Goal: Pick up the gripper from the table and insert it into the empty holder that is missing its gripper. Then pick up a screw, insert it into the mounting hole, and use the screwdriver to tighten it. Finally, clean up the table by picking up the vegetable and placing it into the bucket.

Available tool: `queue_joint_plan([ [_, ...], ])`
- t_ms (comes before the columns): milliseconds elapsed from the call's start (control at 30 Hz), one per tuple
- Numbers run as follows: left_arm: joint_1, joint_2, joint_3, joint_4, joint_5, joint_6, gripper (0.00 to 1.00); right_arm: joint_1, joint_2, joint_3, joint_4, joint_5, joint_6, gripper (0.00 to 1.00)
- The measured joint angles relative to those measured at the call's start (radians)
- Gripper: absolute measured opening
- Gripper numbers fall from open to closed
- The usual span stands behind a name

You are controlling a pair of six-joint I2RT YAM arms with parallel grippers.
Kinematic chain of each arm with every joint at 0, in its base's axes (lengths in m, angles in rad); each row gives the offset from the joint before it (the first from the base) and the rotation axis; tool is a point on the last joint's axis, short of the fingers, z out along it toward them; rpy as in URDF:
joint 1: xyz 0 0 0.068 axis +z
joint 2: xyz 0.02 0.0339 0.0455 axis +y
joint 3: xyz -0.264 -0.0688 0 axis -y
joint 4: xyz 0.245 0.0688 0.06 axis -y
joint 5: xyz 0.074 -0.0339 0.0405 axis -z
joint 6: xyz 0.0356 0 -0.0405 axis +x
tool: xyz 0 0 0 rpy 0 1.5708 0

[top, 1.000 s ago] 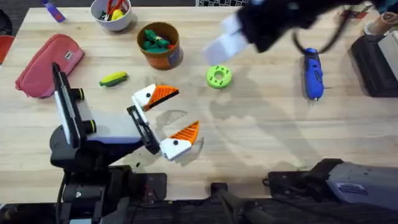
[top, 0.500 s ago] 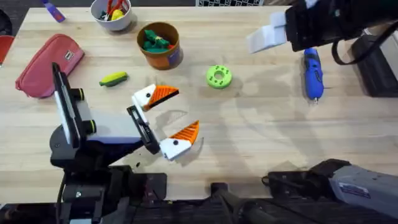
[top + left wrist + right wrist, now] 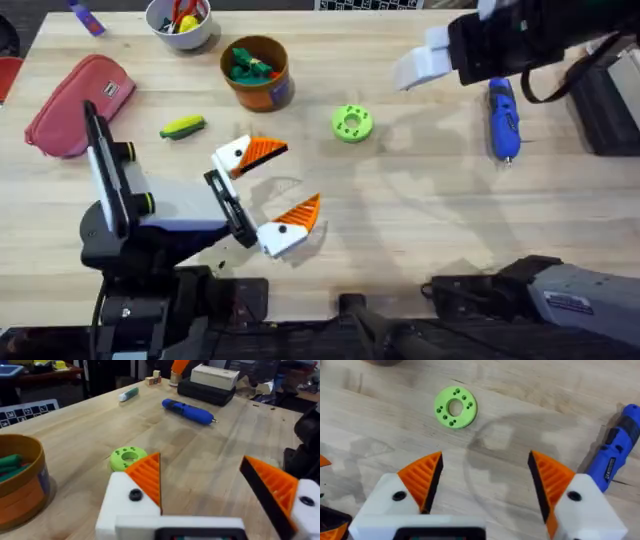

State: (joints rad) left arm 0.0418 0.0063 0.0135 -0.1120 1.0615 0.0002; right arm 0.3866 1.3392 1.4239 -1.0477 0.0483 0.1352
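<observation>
Apparently both mounts carry orange fingers; the right gripper (image 3: 485, 482), released, hovers near the screwdriver (image 3: 502, 118). The vegetable (image 3: 182, 127) lies at eight o'clock from the bucket (image 3: 257, 72). The left gripper (image 3: 200, 487) gapes empty.

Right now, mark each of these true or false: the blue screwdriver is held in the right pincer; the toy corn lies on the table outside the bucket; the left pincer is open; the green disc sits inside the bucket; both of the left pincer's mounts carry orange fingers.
1. The blue screwdriver is held in the right pincer. False: it lies on the table, and that pincer is open and empty.
2. The toy corn lies outside the bucket. True.
3. The left pincer is open. True.
4. The green disc sits inside the bucket. False: it lies on the bare table, apart from it.
5. Both left mounts carry orange fingers. True.
</observation>
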Motion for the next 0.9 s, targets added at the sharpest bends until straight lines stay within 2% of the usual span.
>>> queue_joint_plan([
  [33, 0.000, 0.000, 0.000, 0.000, 0.000, 0.000, 0.989, 0.000, 0.000, 0.000, -0.002, 0.000, 0.000, 0.994],
  [67, 0.000, 0.000, 0.000, 0.000, 0.000, -0.002, 0.915, 0.000, 0.000, 0.000, -0.003, 0.000, 0.000, 0.994],
  [200, 0.000, 0.000, 0.000, 0.001, -0.006, 0.000, 0.290, -0.006, 0.000, -0.004, -0.007, 0.000, 0.016, 0.992],
  [267, 0.000, 0.000, 0.000, 0.002, -0.008, 0.006, 0.038, -0.027, 0.000, -0.021, -0.006, 0.000, 0.039, 0.992],
  [400, 0.000, 0.000, 0.000, 0.002, -0.010, 0.007, 0.020, -0.120, 0.000, -0.076, -0.007, 0.000, 0.068, 0.991],
  [567, 0.000, 0.000, 0.000, 0.002, -0.011, 0.007, 0.018, -0.297, 0.000, -0.105, -0.001, 0.000, 0.073, 0.994],
  [700, 0.000, 0.000, 0.000, 0.002, -0.011, 0.007, 0.018, -0.433, 0.000, -0.105, 0.039, 0.000, 0.036, 0.994],
  [900, 0.000, 0.000, 0.000, 0.002, -0.011, 0.007, 0.018, -0.588, 0.013, -0.105, 0.079, 0.001, -0.039, 0.989],
])
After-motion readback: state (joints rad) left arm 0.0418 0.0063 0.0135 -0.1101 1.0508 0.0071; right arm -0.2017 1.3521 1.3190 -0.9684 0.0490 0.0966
